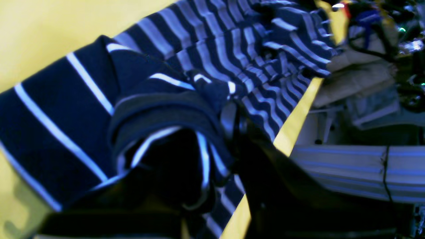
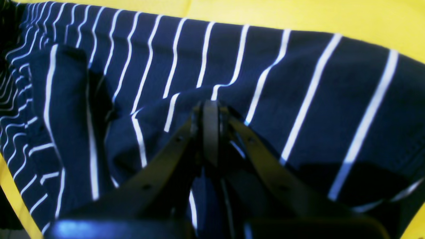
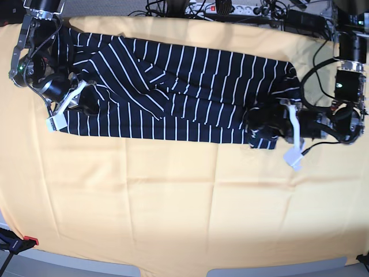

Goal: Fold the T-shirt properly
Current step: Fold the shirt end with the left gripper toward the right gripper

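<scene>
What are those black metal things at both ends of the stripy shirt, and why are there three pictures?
They are two robot arms. One picture looks down from above; the other two come from small cameras on the arms' wrists. A dark navy T-shirt with thin white stripes lies stretched on a plain yellow cloth covering the table. The left gripper, on the right of the overhead picture, has its jaws closed on a bunched end of the shirt. The right gripper, at the other end, has its jaws pinched shut on a fold of the same shirt.
</scene>
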